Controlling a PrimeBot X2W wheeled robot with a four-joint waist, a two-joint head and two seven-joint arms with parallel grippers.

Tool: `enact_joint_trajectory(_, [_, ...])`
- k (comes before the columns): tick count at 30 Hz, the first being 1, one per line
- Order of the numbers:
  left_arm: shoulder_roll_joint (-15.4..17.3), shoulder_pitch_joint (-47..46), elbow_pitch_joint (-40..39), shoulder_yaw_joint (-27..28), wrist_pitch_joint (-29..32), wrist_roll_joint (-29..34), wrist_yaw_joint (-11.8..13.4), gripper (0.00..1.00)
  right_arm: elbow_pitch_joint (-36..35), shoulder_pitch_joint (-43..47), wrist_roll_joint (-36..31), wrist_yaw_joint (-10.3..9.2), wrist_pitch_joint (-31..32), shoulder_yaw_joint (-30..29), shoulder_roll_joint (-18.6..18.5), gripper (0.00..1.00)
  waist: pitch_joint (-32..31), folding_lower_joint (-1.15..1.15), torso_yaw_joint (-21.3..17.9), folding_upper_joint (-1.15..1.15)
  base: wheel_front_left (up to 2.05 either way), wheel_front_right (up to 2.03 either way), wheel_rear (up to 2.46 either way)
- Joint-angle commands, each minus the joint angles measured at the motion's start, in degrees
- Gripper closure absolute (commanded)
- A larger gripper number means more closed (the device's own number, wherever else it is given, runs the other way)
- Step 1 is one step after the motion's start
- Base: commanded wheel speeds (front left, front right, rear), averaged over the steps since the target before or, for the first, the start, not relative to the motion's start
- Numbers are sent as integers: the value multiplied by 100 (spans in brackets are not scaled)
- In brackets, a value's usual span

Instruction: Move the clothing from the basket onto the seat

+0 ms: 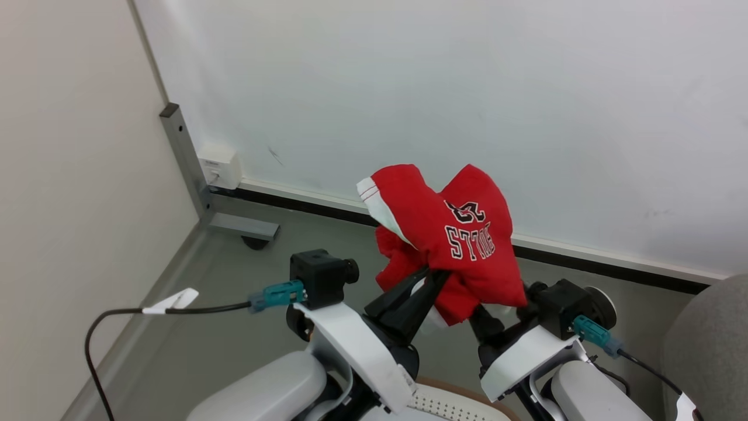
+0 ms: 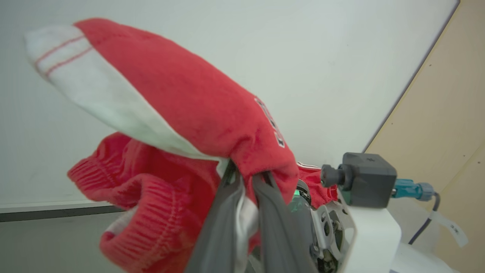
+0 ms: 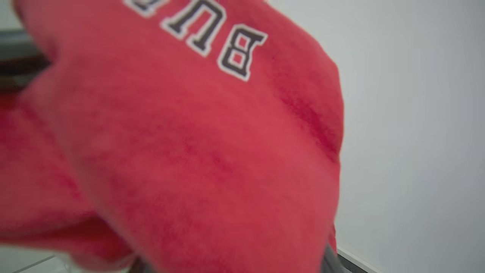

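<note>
clothing: aloft, clear of basket, draped over both grippers
left gripper: clamped on clothing
right gripper: under cloth, mostly open, any closing motion unreadable
seat: 4 o'clock of clothing; right gripper nearer

Grey floor, meeting a white wall along a dark skirting strip. Standing on it: 1 grey metal frame foot with 1 dark caster, upper left. The basket shows its brown rim and perforated wall at the bottom edge, base hidden. The seat shows 1 rounded light-grey corner, lower right.
</note>
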Motion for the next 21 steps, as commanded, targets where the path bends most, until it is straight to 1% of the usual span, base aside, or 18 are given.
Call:
enact_joint_trajectory(1, [30, 83, 30, 11, -6, -25, -6, 100, 36, -74, 79, -13, -34, 21, 4, 100, -25, 0, 37, 0, 0, 0, 0])
enact_joint_trajectory(5, [86, 125, 50, 41, -18, -51, 28, 100, 16, -40, 179, -13, -51, 87, 5, 100, -26, 0, 19, 0, 0, 0, 0])
enact_joint_trajectory(10, [130, 177, 74, 82, -48, -78, 59, 100, -32, 66, 355, -13, -49, 135, -48, 100, 20, 0, -97, 0, 0, 0, 0])
enact_joint_trajectory(17, [142, 196, 83, 68, -30, -87, 61, 100, -219, 190, 489, -13, -50, 37, -101, 100, 93, 0, -291, 0, 0, 0, 0])
enact_joint_trajectory(20, [163, 221, 95, 72, 7, -104, 107, 100, -319, 293, 528, -13, -50, -59, -149, 100, 144, 0, -417, 0, 0, 0, 0])
enact_joint_trajectory(21, [165, 233, 99, 67, 22, -108, 131, 82, -343, 300, 552, -13, -50, -100, -163, 100, 166, 0, -470, 0, 0, 0, 0])
